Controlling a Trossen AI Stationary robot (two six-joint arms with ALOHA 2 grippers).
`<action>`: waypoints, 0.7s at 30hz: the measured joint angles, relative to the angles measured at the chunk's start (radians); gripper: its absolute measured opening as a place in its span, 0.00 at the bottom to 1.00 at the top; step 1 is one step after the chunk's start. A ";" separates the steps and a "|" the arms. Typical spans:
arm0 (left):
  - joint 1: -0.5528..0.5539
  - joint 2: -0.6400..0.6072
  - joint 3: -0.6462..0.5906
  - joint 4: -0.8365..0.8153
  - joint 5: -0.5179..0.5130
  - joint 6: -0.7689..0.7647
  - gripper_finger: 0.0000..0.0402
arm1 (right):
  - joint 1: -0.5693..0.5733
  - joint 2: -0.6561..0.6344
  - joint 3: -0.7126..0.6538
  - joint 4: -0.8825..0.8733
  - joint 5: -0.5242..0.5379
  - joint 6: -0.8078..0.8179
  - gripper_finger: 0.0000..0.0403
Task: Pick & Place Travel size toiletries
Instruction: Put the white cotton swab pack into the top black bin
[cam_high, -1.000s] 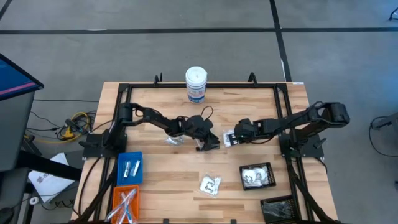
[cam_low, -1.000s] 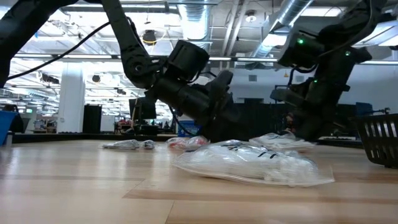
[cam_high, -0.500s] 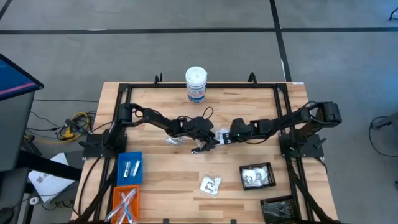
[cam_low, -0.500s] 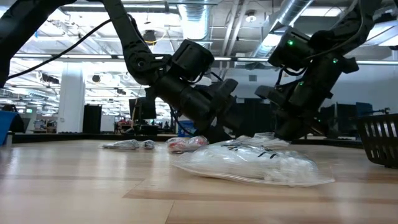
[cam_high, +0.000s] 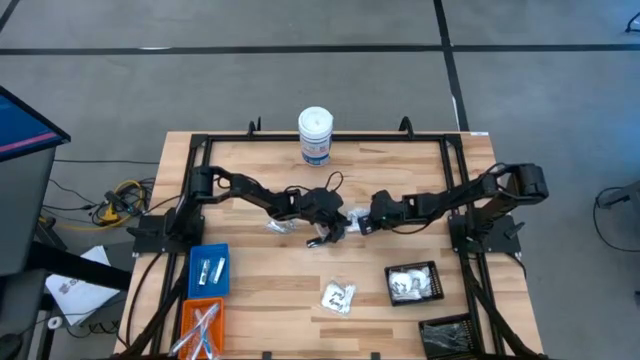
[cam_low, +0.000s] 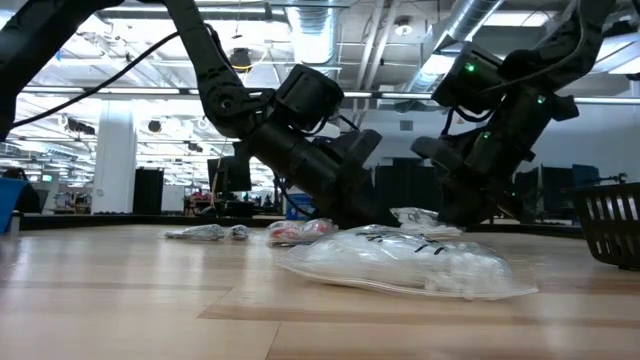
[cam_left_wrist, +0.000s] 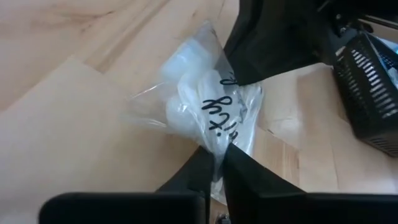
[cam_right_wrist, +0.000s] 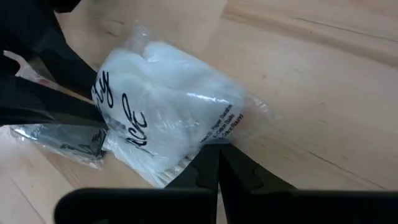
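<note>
A clear crinkly packet (cam_high: 353, 217) with white contents and black handwriting hangs between my two grippers near the table's middle. My left gripper (cam_high: 338, 228) comes at it from the left and is shut on one edge of it (cam_left_wrist: 205, 99). From the right, my right gripper (cam_high: 364, 224) is shut on the opposite edge (cam_right_wrist: 161, 93). A second clear packet (cam_high: 338, 297) lies flat near the front edge. A small silver packet (cam_high: 278, 226) lies beside my left arm. My left gripper pinches the packet's thin film edge (cam_left_wrist: 217, 151) between its two fingers. It comes slanting down from the table's left. The packet (cam_low: 415, 215) shows just above the tabletop, spanning the gap to the other gripper. My right gripper pinches the opposite film edge (cam_right_wrist: 209, 140) between its two fingers, beside the white contents. It comes slanting down from the table's right. The packet bulges away from the fingers toward my left gripper.
A white canister (cam_high: 315, 135) stands at the far edge. At the front left sit a blue bin (cam_high: 208, 270) and an orange bin (cam_high: 200, 325). At the front right are a black bin (cam_high: 413, 283) holding packets and another black bin (cam_high: 447, 335).
My right gripper has carried the packet toward the table's left, up to my left gripper, tipping up as it went. My left gripper has stayed in place and taken hold of the packet's near edge.
</note>
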 joint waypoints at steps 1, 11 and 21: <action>0.000 0.000 0.000 0.001 0.008 0.000 0.04 | 0.000 -0.002 0.001 0.000 -0.006 -0.011 0.00; -0.037 -0.073 -0.023 0.005 0.047 0.021 0.01 | 0.033 -0.169 -0.002 -0.067 -0.110 -0.135 0.00; -0.082 -0.343 -0.183 0.041 -0.100 0.073 0.01 | 0.166 -0.499 0.002 -0.069 0.039 -0.145 0.00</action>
